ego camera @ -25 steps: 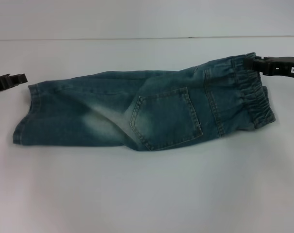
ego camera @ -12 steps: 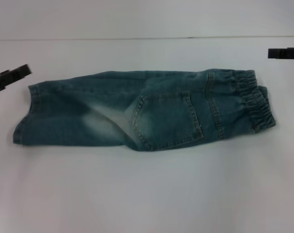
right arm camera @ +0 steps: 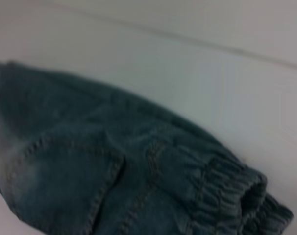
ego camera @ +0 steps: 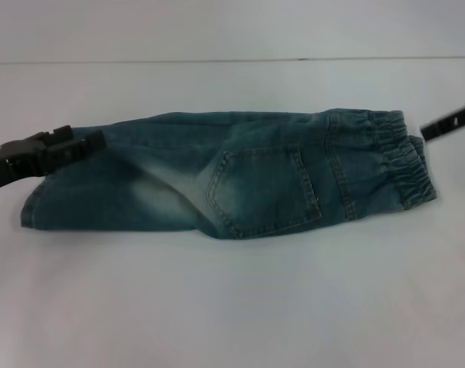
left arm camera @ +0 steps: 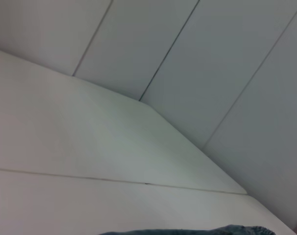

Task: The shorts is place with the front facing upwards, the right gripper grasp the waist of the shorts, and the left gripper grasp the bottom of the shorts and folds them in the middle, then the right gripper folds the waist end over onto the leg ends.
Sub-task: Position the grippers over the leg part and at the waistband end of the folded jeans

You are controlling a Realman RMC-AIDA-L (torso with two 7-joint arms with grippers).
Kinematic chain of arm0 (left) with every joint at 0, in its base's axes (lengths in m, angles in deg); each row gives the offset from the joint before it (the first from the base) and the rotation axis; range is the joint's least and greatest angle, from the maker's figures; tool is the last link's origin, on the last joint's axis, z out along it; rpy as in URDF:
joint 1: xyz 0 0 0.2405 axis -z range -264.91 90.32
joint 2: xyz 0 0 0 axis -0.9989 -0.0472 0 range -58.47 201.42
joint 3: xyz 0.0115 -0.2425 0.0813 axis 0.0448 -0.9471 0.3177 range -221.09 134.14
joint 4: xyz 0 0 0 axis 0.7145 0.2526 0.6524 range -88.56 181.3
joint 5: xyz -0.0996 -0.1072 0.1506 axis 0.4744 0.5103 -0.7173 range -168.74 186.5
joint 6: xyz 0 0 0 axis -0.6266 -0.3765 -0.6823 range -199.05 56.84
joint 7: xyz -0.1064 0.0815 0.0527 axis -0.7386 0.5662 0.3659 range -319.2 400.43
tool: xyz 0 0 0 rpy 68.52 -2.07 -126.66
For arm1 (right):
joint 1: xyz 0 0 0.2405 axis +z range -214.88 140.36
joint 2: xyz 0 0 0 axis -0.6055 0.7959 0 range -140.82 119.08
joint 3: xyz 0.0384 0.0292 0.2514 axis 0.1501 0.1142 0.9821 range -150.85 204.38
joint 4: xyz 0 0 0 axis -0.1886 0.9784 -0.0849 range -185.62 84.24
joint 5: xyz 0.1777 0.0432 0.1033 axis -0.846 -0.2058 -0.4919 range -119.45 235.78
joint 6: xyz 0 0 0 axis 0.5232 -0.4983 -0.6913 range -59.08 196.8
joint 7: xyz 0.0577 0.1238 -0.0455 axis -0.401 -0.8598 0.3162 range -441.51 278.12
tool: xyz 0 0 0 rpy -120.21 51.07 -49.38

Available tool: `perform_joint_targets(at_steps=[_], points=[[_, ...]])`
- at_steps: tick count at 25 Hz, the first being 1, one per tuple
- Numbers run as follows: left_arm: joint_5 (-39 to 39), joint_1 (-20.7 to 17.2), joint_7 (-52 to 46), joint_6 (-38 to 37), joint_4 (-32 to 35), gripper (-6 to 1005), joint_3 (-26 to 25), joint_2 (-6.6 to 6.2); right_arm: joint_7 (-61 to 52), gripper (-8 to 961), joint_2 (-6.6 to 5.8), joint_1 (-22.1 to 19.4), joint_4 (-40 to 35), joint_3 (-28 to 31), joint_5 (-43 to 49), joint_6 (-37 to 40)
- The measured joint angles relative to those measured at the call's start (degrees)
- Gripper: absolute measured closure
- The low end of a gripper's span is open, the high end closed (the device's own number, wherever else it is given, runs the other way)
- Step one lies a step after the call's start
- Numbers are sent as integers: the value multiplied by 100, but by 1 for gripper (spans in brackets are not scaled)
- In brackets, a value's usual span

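Note:
The blue denim shorts lie folded lengthwise on the white table, back pocket up. The elastic waist is on the right and the leg ends on the left. My left gripper reaches in from the left and sits over the far corner of the leg ends. My right gripper hangs at the right edge, apart from the waist. The right wrist view shows the shorts and their gathered waistband close below. Only a sliver of denim shows in the left wrist view.
The white table stretches wide in front of the shorts, with its back edge meeting a pale panelled wall. Nothing else lies on it.
The right gripper left the waist and drew off to the right edge; the waist settled flat. The left gripper moved right, from beside the leg ends to over their far corner.

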Motion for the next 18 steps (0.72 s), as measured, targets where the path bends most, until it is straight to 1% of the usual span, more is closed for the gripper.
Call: perform_joint_targets(at_steps=[3,8,12,15,16,18], points=[[0,-6,19,4,-56,57,14,11,13,11,155,45,105,-291,300,-142],[-1,-5,20,7,-72,47,22,12,49,11,394,10,172,-735,502,-422],[-5,1,11,7,-78,48,56,14,76,12,522,-4,290,-965,755,-750],[-5,15,-7,6,-86,48,63,21,166,14,602,-17,310,-1035,841,-964],[-5,24,-16,-3,-91,48,64,25,273,15,649,-34,343,-1017,841,-1119],[-5,26,-29,-19,-92,48,64,29,319,19,673,-44,366,-1008,834,-1182]])
